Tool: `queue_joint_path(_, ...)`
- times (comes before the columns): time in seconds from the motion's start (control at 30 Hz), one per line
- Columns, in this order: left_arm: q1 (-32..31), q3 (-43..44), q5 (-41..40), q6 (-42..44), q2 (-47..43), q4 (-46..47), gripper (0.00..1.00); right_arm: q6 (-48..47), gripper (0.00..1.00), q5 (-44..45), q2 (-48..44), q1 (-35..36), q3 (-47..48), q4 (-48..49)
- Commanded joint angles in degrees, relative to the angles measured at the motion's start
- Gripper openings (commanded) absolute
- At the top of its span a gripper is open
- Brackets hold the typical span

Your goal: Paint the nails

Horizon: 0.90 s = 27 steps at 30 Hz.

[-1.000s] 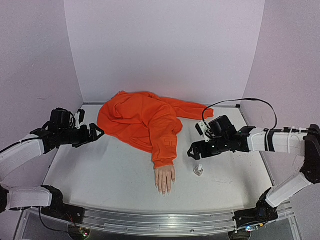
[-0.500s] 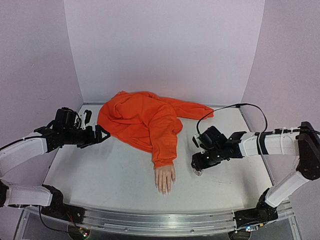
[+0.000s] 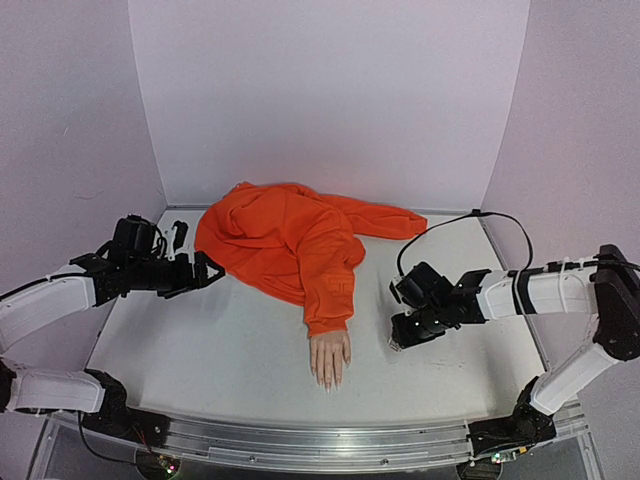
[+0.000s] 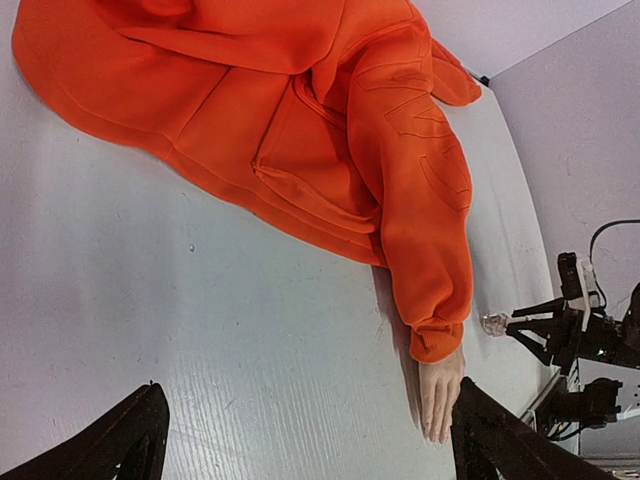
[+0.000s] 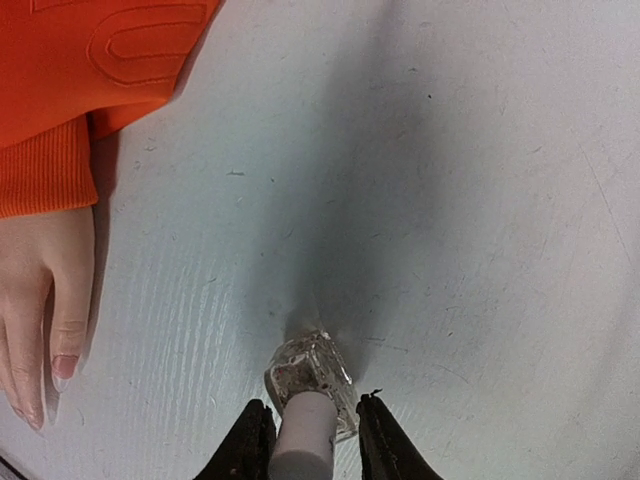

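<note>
Right claw [image 5: 305, 440]: spread only slightly wider than the white cap [image 5: 300, 445] of a small clear bottle [image 5: 310, 373], one finger on each side. The finger on the hand side appears to meet the cap; a sliver of gap shows at the other. I cannot confirm a firm pinch. The bottle stands upright on the worktop [image 5: 480, 200], glass end down. In the top view this claw sits low over the surface, arm reaching inward from the right.

The mannequin hand [image 5: 45, 290] lies flat just beside the bottle, apart from it, with bare worktop between them. The nails [image 5: 63, 367] are pale and glossy and point toward the near edge. An orange sleeve [image 5: 90, 90] ends in a ribbed cuff at the wrist.

Left claw [image 4: 305, 445]: spread wide, holding nothing, touching nothing. It hovers at the left side of the worktop, facing the orange garment [image 3: 280, 240], which is bunched toward the back wall with the sleeve running forward. Nothing lies between the right claw and the nails.
</note>
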Motion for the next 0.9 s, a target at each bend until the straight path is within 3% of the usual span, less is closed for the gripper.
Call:
queue_joint_path(0.0,-1.3,3.5,0.9,-0.2,0.5,2.8,0.99,0.6,0.28,1.8,-2.2,0.4,-0.3,-0.7)
queue_joint_path(0.2,-3.5,4.2,0.8,-0.7,1.7,2.9,0.99,0.5,0.18,1.2,-2.0,0.3,-0.1,0.2)
queue_joint_path(0.47,-7.6,6.2,3.5,-0.7,5.4,4.6,0.99,-2.8,0.03,-2.7,-8.6,0.4,0.6,3.7)
queue_joint_path(0.6,-10.6,5.4,9.3,-0.1,6.9,11.4,0.99,-5.4,0.01,-17.3,-9.2,0.4,1.0,11.6)
queue_joint_path(0.73,-18.5,6.7,10.5,5.8,9.2,14.0,0.98,-6.5,0.01,-31.3,-6.6,0.4,4.2,18.4)
queue_joint_path(0.87,-25.2,8.4,11.0,11.4,13.0,14.7,0.83,-7.5,0.01,-42.1,-1.1,0.9,9.3,19.8)
